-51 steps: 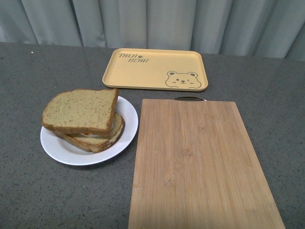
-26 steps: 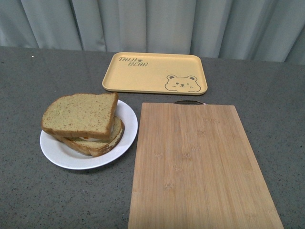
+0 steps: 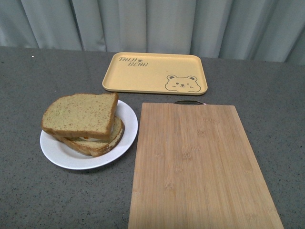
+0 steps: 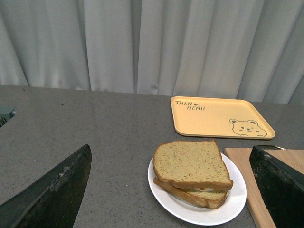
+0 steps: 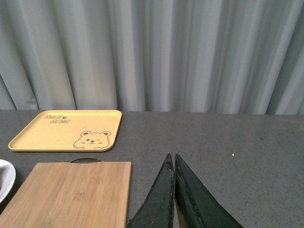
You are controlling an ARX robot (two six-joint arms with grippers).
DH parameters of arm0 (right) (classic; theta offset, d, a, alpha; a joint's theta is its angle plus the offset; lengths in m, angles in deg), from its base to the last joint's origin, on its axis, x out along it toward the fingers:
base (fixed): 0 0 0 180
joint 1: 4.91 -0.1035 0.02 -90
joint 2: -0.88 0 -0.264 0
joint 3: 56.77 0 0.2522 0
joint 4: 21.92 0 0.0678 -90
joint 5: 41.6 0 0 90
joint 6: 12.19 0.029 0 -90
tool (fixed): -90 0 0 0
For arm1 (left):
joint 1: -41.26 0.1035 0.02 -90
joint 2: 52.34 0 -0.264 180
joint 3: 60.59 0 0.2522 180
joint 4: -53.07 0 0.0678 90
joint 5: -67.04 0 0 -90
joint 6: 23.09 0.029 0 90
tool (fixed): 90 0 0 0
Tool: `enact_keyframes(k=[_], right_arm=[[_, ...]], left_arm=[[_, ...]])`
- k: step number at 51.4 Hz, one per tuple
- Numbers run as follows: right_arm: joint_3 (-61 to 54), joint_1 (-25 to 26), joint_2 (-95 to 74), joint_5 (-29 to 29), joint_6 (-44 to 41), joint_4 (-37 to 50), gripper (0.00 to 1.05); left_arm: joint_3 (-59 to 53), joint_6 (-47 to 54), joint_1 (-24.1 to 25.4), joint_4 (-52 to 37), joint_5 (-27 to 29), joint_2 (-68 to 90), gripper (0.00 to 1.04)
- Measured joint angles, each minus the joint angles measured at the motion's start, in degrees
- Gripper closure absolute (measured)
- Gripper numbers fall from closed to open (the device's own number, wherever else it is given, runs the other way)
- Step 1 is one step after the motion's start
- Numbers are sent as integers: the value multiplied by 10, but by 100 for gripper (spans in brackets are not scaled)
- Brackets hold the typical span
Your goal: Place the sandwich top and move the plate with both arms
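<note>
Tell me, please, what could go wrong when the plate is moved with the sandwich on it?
1. The sandwich top lies skewed on the lower slice, overhanging it, so tilting the plate might slide it off.
2. The plate's rim lies close beside the cutting board, so a finger reaching there might nudge the board.
3. The right gripper is shut and would have to open first.

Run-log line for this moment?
sandwich top: stacked on plate | plate: beside cutting board, move pending | left hand: open, empty | right hand: shut, empty
</note>
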Motion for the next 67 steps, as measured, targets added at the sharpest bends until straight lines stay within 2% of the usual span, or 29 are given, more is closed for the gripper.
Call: enact_keyframes(k=[8,13,20,22,27,32,36,47,49,52,55,57,61,67], right_arm=[[0,0,28,0,0,-28,104],[0,0,98,0,0,-118,104],[0,0,124,1,0,-128,104],[0,0,124,1,-1,-128,98],[0,0,125,1,-1,-129,75],[0,0,125,1,-1,-129,61],[0,0,125,1,-1,-129,45],[0,0,125,1,-1,-129,10],[0,0,125,1,0,-129,7],[0,0,125,1,-1,-129,10],[0,0,125,1,-1,-129,9],[0,0,125,1,-1,-129,9],[0,0,125,1,-1,-129,9],[0,0,125,0,-1,-129,9]], left_arm=[[0,0,0,0,0,0,7],[0,0,0,0,0,0,7],[0,0,0,0,0,0,7],[0,0,0,0,0,0,7],[0,0,0,0,0,0,7],[0,0,0,0,0,0,7],[0,0,0,0,0,0,7],[0,0,0,0,0,0,7],[0,0,0,0,0,0,7],[1,0,-1,2,2,2,7],[27,-14,-10,75,14,49,7],[33,-25,-17,81,22,85,7],[36,-48,-33,59,28,157,7],[61,-119,-70,-35,12,325,7]])
